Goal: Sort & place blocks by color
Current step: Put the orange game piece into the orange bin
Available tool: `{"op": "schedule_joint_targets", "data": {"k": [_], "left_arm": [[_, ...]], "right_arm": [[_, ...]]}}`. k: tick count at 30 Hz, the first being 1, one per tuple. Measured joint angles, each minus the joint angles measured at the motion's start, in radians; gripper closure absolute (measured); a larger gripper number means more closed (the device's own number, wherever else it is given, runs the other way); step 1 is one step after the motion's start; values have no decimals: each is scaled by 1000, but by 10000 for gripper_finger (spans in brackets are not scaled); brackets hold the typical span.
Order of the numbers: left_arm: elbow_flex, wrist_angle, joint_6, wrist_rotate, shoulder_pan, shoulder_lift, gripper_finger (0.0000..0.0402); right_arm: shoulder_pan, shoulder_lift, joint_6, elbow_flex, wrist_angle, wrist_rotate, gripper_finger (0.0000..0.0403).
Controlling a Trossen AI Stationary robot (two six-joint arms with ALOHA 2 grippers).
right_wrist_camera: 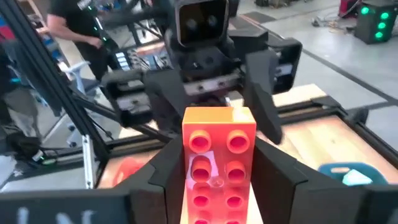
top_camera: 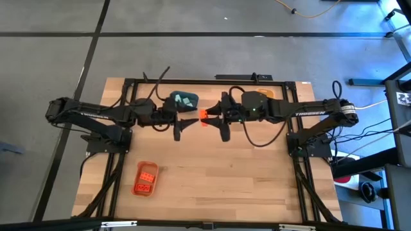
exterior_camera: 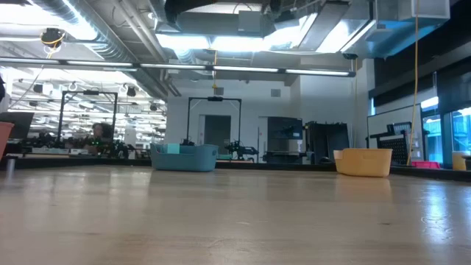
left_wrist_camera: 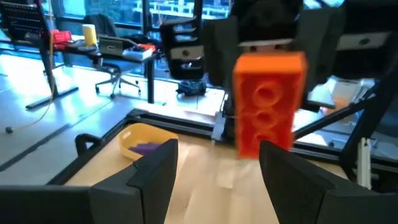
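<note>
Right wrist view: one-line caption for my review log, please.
Right end effector holds an orange block toward the open left end effector, above the table.

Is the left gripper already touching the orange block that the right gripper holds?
Apart. In the left wrist view the left gripper has open fingers, and the orange block sits beyond them, clamped by the right gripper.

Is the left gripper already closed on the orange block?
No, the left gripper is open, its fingers apart in front of the orange block, which the right gripper holds.
</note>
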Motion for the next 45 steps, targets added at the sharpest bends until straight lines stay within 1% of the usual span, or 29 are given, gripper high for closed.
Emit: {"op": "schedule_joint_targets", "data": {"k": [6, 15, 22, 25, 29, 31, 34, 37, 45], "left_arm": [[0, 23, -19, 107, 0, 9, 184], [0, 80, -71, 111, 7, 58, 184], [0, 183, -81, 111, 9, 121, 184], [0, 192, -82, 116, 9, 123, 184], [0, 218, -84, 157, 9, 123, 184], [0, 248, -86, 187, 9, 123, 184], [0, 265, -86, 215, 9, 122, 184], [0, 268, -88, 221, 9, 123, 184], [0, 256, -111, 227, 9, 122, 186]], "right_arm": [[-1, 2, -22, 0, -24, 8, 261], [-2, 2, -24, 0, 13, 7, 261], [-2, 2, -21, 0, 28, 7, 261], [-1, 2, -20, 0, 35, 6, 261], [0, 3, -19, 0, 66, -28, 261], [0, 3, -17, -1, 107, -45, 261], [0, 2, -17, -1, 148, -49, 261], [0, 11, -11, -1, 172, -73, 261], [0, 43, 4, -1, 182, -75, 261]]}}
